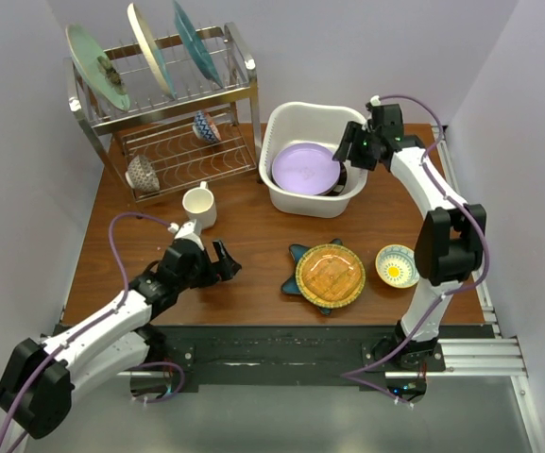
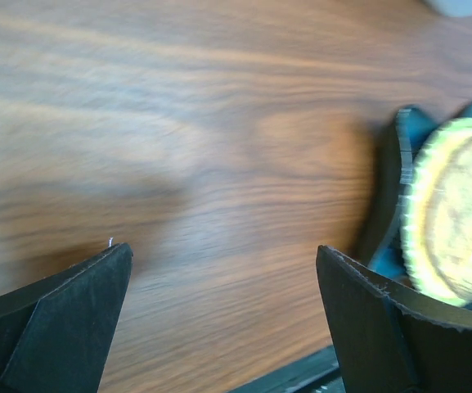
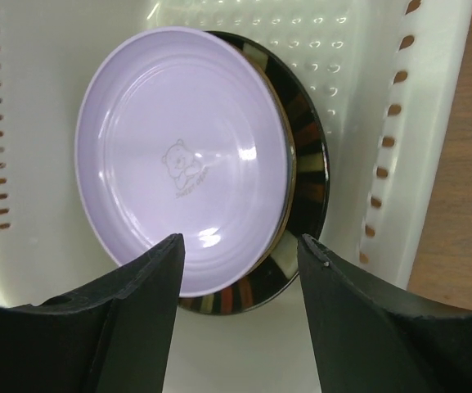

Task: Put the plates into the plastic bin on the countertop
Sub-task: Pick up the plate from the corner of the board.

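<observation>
**Top view.**
- The bin (image 1: 286, 123) is set at the back of the desk (image 1: 253, 226), just right of the wire rack (image 1: 173, 123).
- A lavender plate (image 1: 306, 169) is seen inside the bin. It covers a dark-rimmed plate (image 1: 341, 177), of which only the right edge shows.
- The right pincer (image 1: 348, 159) is held over the bin's right side, above the plates.
- At the desk's front centre an amber plate (image 1: 330, 276) is stacked on a blue star plate (image 1: 296, 255). A small bowl (image 1: 397, 266) is placed just beside them on the right.
- The left pincer (image 1: 223, 264) is held low over the desk, left of the stack and apart from it. It is spread wide, with nothing between the jaws.
- A mug (image 1: 199, 205) is noted near the foot of the rack.

**Left wrist.**
- The left pincer (image 2: 223, 315) is spread wide, and only bare wood (image 2: 178, 123) is seen between the fingers.
- The amber plate (image 2: 456, 213), blurred, is seen at the right edge on the star plate (image 2: 387, 188).
- The right-hand finger is close to the stack. Whether it touches cannot be told.

**Right wrist.**
- The right pincer (image 3: 240, 241) is parted and nothing is gripped.
- Beyond the fingertips the lavender plate (image 3: 182, 155), with a small bear print at its centre, is seen lying in the bin (image 3: 432, 123).
- It is offset to the left over the dark-rimmed plate (image 3: 305, 164), whose striped rim shows on the right and below.
- Slots are seen in the bin's walls.
</observation>
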Motion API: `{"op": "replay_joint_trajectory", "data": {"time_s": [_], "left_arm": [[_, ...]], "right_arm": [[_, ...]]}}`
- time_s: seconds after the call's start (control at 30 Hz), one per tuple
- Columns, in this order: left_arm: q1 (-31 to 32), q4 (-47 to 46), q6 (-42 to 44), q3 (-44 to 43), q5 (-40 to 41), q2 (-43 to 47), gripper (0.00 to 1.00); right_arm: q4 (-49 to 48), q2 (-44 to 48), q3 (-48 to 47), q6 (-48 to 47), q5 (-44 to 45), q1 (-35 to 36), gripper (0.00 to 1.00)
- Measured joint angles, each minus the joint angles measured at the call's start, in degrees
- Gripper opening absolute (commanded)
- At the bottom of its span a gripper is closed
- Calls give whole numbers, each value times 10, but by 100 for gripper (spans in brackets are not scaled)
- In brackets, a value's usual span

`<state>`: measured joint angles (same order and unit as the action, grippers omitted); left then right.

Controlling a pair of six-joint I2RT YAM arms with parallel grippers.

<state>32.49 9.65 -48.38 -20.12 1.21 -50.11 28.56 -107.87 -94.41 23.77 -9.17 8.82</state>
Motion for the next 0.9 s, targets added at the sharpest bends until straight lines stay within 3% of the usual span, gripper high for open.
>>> {"op": "replay_joint_trajectory", "data": {"time_s": [0.27, 0.57, 0.77, 0.9], "left_arm": [[24, -64, 2, 0, -35, -33, 100], [117, -92, 5, -83, -22, -136, 95], [162, -109, 10, -139, -3, -194, 85], [189, -113, 10, -170, 6, -236, 68]], "right_arm": [[-7, 119, 48, -1, 0, 40, 61], [-6, 255, 190, -6, 3, 51, 59], [-3, 336, 292, -5, 5, 51, 57], [-4, 376, 358, -2, 5, 51, 57]]}}
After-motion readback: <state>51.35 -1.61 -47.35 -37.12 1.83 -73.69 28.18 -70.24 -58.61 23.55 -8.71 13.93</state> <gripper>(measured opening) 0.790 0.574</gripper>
